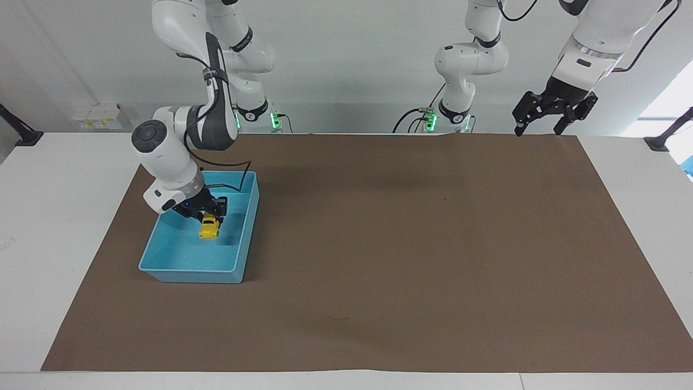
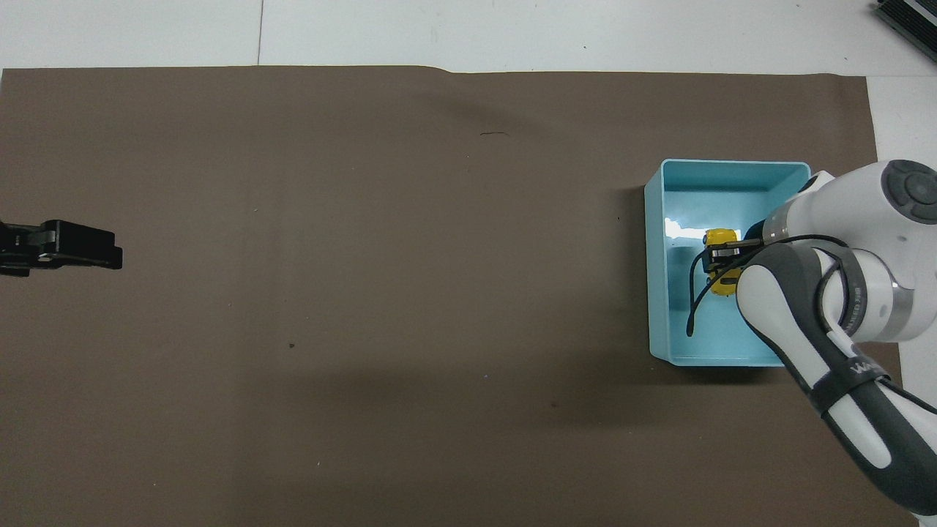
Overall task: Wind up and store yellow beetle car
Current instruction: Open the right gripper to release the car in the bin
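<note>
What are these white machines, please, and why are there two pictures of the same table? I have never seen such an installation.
They are two robot arms, each ending in a two-finger gripper that works like a hand. Both pictures show one moment. One camera faces the robots from across the table; the other looks down from above their own end, so the sides appear swapped.

A brown mat covers the table. On it, toward the right arm's end, stands a blue bin.

The right gripper is lowered inside the bin and is shut on a yellow beetle car, a tiny toy. From the pictures I cannot tell whether the car already touches the bin's floor.

The left gripper waits in the air over the mat, at the left arm's end, with its fingers open and holding nothing.
</note>
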